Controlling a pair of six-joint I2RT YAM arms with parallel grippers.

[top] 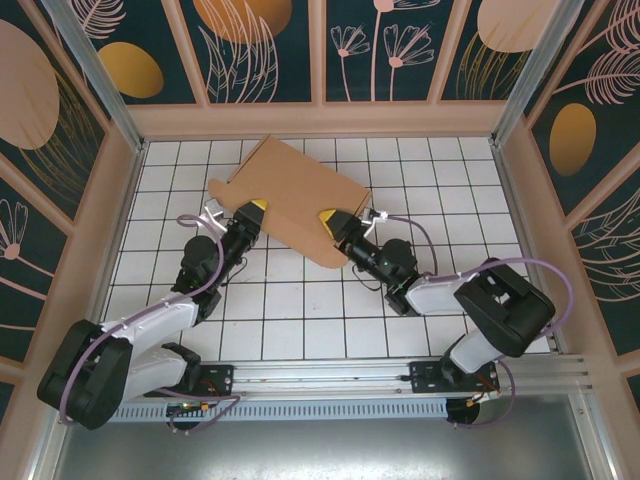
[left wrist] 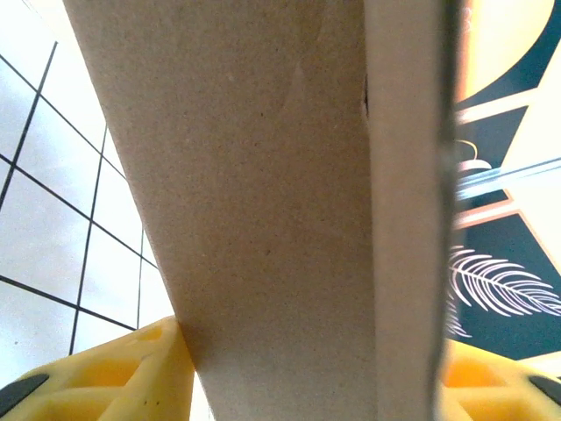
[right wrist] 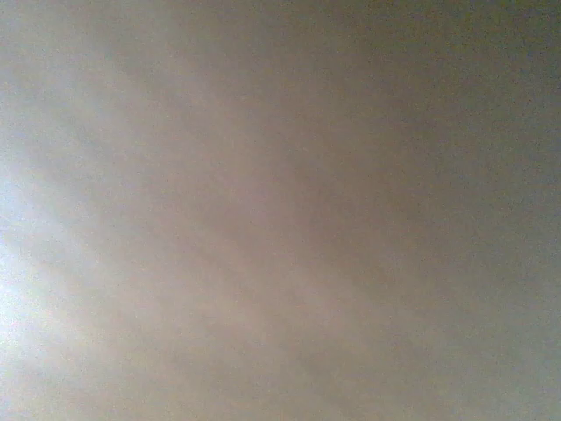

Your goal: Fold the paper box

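The paper box [top: 295, 195] is a brown cardboard sheet held up tilted above the far middle of the tiled floor, with a small flap at its left end. My left gripper [top: 252, 208] is at the box's near left edge. In the left wrist view a folded band of the paper box [left wrist: 289, 202] fills the gap between the yellow fingers [left wrist: 114, 377], which press against both of its sides. My right gripper [top: 330, 218] is at the near right corner, one yellow finger lying on top of the sheet. Blurred cardboard of the paper box [right wrist: 280, 210] hides the right jaws.
White tiled floor [top: 300, 300] lies between the arms and the box. Patterned walls [top: 90, 200] close in the left, right and back. A metal rail [top: 330, 375] runs along the near edge by the arm bases.
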